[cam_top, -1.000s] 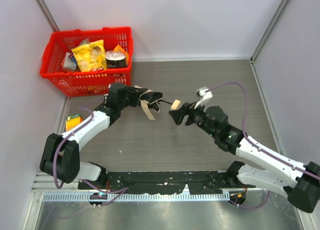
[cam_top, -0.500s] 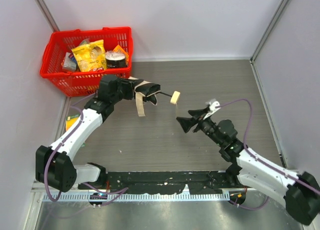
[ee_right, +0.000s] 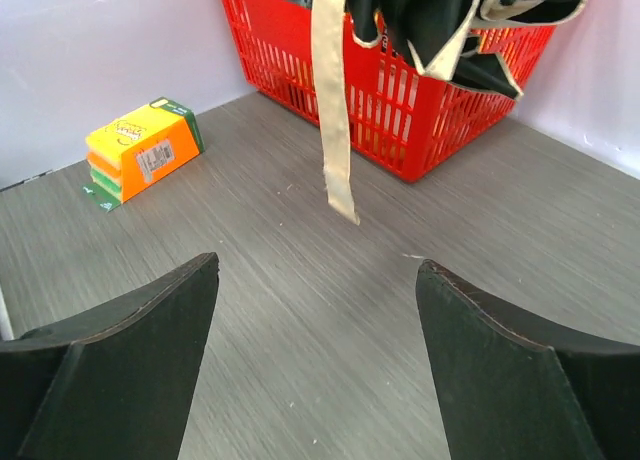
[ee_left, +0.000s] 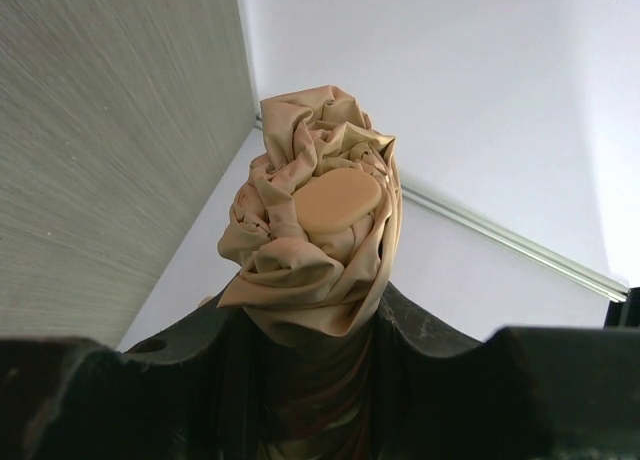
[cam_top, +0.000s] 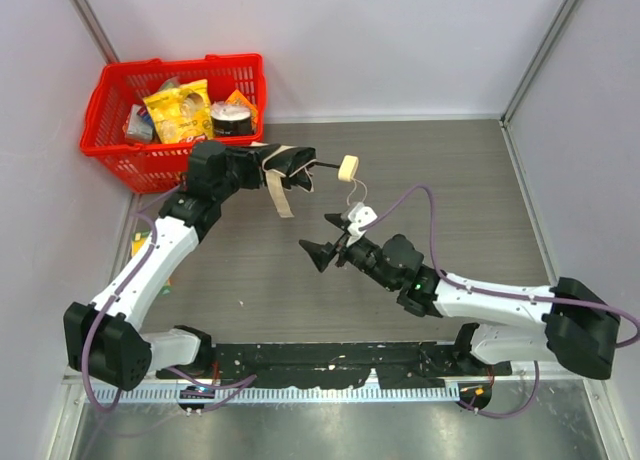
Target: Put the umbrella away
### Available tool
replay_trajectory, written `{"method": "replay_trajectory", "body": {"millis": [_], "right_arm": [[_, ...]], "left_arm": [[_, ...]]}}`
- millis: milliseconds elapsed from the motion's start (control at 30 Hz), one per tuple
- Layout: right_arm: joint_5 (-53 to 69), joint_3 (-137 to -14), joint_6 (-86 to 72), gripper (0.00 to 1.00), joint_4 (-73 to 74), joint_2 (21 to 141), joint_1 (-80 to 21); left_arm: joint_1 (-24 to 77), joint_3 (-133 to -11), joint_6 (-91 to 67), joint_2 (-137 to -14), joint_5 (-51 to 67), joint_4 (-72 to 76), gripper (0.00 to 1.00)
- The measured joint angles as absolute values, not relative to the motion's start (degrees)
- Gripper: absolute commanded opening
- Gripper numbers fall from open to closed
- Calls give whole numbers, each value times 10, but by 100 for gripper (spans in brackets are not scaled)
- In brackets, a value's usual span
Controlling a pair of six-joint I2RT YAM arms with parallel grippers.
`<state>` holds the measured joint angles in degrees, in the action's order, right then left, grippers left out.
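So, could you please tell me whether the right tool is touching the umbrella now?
Apart. The top external view shows the right tool open, with a clear stretch of table between it and the umbrella held in the left tool.

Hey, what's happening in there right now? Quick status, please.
Left gripper shut on umbrella, held off the table beside red basket. Right gripper open, empty, apart from it. Strap dangling; basket holds packets.

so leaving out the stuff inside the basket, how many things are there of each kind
umbrella: 1
basket: 1
box: 1
total: 3
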<state>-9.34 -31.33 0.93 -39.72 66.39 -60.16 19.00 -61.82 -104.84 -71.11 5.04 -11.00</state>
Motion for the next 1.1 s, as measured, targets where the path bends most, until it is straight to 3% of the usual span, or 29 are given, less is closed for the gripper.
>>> {"method": "replay_trajectory", "body": {"millis": [300, 400, 533, 567, 600, 767, 933, 1100], "right_arm": [[-134, -405, 78, 85, -500, 852, -601], [-146, -442, 97, 78, -520, 898, -600], [-170, -483, 111, 30, -527, 930, -600], [-168, -488, 110, 9, -524, 931, -600], [-161, -489, 105, 1, -521, 929, -599], [-70, -491, 57, 1, -449, 894, -597], [148, -512, -62, 1, -331, 821, -584], [351, -514, -270, 1, -404, 803, -556]], "left_arm": [[190, -618, -1077, -704, 57, -106, 0], [190, -618, -1082, -697, 60, -105, 0], [190, -613, -1091, -687, 62, -98, 0], [190, -611, -1091, -685, 62, -96, 0], [190, -610, -1091, -683, 62, -93, 0], [190, -595, -1092, -681, 59, -58, 0], [190, -588, -1086, -682, 49, -16, 0], [190, -588, -1079, -685, 45, 22, 0]]}}
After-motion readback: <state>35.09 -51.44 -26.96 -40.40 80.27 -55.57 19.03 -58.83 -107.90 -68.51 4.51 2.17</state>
